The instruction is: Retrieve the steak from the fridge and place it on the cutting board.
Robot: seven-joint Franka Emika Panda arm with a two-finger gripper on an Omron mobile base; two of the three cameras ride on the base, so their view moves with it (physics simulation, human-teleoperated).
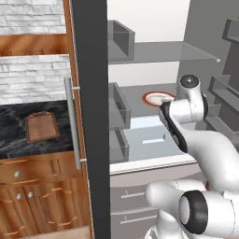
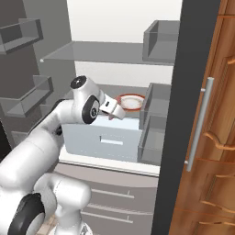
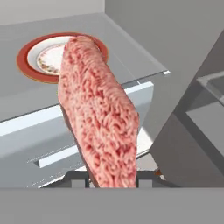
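The steak (image 3: 98,118), a pinkish slab of meat, stands on edge between my fingertips, with my gripper (image 3: 111,178) shut on its lower end. In the right base view, my gripper (image 2: 114,110) holds the steak (image 2: 120,113) inside the open fridge (image 2: 114,59), just in front of the red-rimmed plate (image 2: 130,102) on the middle shelf. The brown cutting board (image 1: 42,127) lies on the dark counter left of the fridge door (image 1: 91,116).
A glass shelf (image 1: 158,51) hangs above my hand. A grey drawer (image 2: 101,137) sits below it. Door bins (image 1: 120,107) line the door on one side and more bins (image 2: 32,96) the other. Wooden cabinets (image 1: 32,196) stand under the counter.
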